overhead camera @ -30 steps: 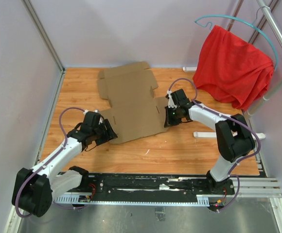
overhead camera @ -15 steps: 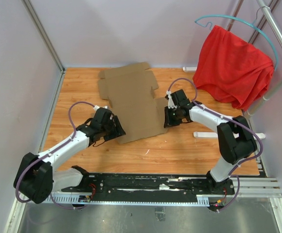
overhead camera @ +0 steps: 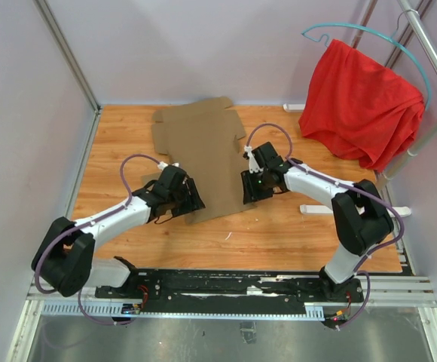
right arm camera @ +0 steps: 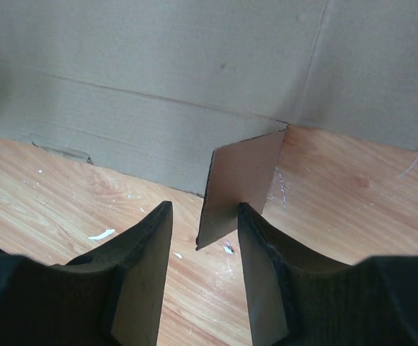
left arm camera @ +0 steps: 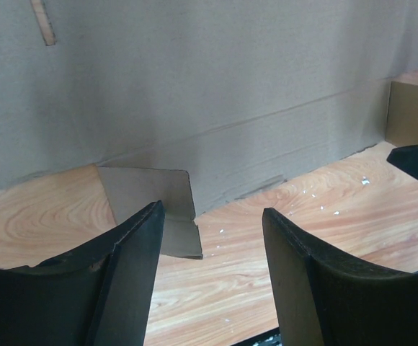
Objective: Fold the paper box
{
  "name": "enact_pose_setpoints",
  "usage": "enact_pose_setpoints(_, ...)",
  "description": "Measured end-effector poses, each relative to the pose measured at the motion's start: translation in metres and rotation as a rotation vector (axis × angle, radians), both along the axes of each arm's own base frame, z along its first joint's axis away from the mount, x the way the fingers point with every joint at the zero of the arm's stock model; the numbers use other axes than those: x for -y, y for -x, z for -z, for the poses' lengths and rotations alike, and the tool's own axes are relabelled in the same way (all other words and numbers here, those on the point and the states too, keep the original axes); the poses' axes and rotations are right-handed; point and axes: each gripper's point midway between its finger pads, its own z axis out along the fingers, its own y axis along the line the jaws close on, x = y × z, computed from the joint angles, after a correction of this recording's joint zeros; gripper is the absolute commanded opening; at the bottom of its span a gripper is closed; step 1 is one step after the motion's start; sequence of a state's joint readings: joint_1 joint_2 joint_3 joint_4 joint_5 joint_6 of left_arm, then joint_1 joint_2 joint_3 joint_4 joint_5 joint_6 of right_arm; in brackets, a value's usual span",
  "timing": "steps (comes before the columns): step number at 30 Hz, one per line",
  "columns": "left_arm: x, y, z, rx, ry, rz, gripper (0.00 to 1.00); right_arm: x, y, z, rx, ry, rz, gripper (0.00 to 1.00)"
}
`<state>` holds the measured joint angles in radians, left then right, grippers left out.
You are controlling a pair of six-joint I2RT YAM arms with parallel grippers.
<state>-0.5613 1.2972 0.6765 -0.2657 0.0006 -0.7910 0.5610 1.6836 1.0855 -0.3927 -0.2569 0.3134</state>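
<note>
At the wrists, unseen from above: left gripper (left arm camera: pixel 212 216), right gripper (right arm camera: pixel 203 210) both agape, empty, before raised paper box (left arm camera: pixel 230 86) flaps.

The right gripper (right arm camera: pixel 204 209) stands parted before a small upright flap (right arm camera: pixel 241 180) of the paper box (right arm camera: pixel 158 79), seemingly without touching it.

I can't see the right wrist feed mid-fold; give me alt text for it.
The right gripper has its two dark fingers apart, with a small upright flap of the paper box in line with the gap. The box's brown panel fills the top of the view, above the wooden table.
</note>
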Motion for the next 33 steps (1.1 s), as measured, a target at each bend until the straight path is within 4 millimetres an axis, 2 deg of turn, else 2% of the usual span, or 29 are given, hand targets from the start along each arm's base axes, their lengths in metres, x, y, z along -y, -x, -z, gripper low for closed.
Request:
enact_pose_setpoints(6, 0.009, -0.004, 0.011, -0.009, 0.004, 0.010, 0.62, -0.003, 0.004, 0.019, -0.046, 0.022, -0.012, 0.43)
enact_pose_setpoints(11, 0.012, -0.008, 0.032, -0.044, -0.009, 0.010, 0.62, -0.014, 0.002, 0.028, -0.065, 0.025, -0.032, 0.43)
enact_pose_setpoints(19, 0.020, -0.014, 0.032, -0.027, 0.019, 0.014, 0.62, -0.016, 0.000, 0.028, -0.066, 0.033, -0.032, 0.44)
enact_pose_setpoints(23, 0.020, -0.012, 0.027, -0.018, 0.023, 0.014, 0.62, -0.015, 0.000, 0.024, -0.046, 0.048, -0.029, 0.53)
enact_pose_setpoints(25, 0.017, -0.007, 0.017, -0.008, 0.022, 0.015, 0.63, -0.011, 0.000, 0.016, -0.022, 0.061, -0.020, 0.61)
enact_pose_setpoints(27, 0.013, -0.005, -0.002, 0.031, 0.032, 0.008, 0.64, -0.006, -0.001, 0.001, 0.014, 0.068, -0.005, 0.66)
enact_pose_setpoints(30, 0.009, -0.012, -0.050, 0.139, 0.059, -0.015, 0.65, 0.000, -0.005, -0.030, 0.093, 0.058, 0.030, 0.68)
enact_pose_setpoints(33, 0.006, -0.025, -0.105, 0.288, 0.098, -0.043, 0.66, 0.007, -0.006, -0.063, 0.176, 0.023, 0.074, 0.69)
